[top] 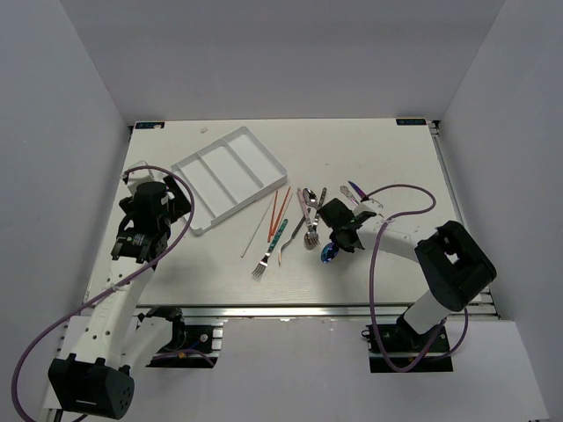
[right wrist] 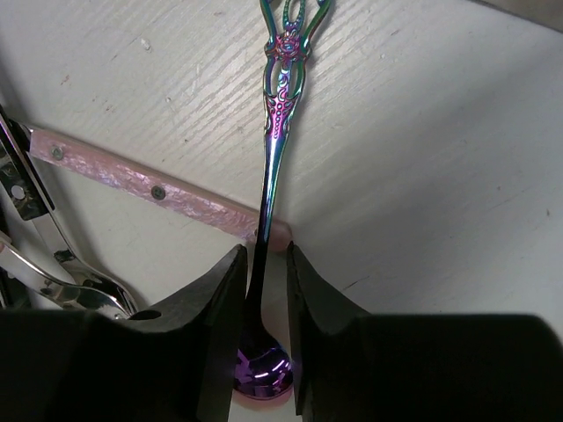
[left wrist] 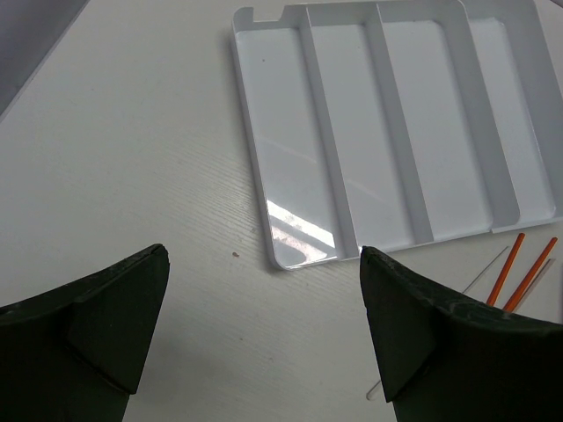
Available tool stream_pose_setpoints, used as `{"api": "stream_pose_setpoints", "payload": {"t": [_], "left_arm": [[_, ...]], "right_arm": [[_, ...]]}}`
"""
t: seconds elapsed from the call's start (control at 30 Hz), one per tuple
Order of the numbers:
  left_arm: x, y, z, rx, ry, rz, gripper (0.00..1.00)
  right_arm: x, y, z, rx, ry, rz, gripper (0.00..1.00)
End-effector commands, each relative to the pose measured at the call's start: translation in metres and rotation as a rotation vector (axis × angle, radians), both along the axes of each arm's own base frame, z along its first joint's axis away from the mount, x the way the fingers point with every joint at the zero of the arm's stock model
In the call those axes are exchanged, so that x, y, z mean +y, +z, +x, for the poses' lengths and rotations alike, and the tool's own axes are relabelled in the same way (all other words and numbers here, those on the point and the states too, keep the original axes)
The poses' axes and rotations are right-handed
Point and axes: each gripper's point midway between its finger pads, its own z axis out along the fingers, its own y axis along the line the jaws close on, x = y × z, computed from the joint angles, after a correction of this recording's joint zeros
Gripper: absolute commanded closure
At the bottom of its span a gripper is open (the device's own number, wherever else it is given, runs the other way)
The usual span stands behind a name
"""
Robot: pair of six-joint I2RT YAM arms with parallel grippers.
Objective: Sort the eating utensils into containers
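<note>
Partly behind R gripper (right wrist: 265, 264): iridescent spoon (right wrist: 276, 132)

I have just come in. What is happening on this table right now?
Two robot arms are sorting cutlery. The right gripper has its jaws on either side of the iridescent spoon, at its stem; whether it already pinches is unclear. The left gripper hovers open near the white tray, whose compartments hold nothing yet. The other utensils lie loose beside it.
</note>
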Motion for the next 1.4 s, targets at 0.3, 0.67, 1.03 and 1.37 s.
{"api": "stream_pose_setpoints", "payload": {"t": [0.3, 0.67, 1.03, 1.37], "left_arm": [[-0.002, 0.014, 0.004, -0.040, -0.006, -0.016, 0.02], [-0.003, 0.014, 0.005, -0.038, -0.010, -0.018, 0.02], [0.003, 0.017, 0.003, -0.048, 0.020, -0.001, 0.02], [0.007, 0.013, 0.003, -0.035, 0.036, 0.010, 0.02]], "right_arm": [[0.002, 0.017, -0.008, -0.038, -0.092, 0.026, 0.95], [0.012, 0.073, 0.005, -0.170, -0.063, 0.084, 1.00], [0.203, 0.230, 0.119, -0.726, 0.982, 0.024, 1.00], [0.291, 0.232, 0.230, -0.875, 1.139, -0.170, 1.00]]}}
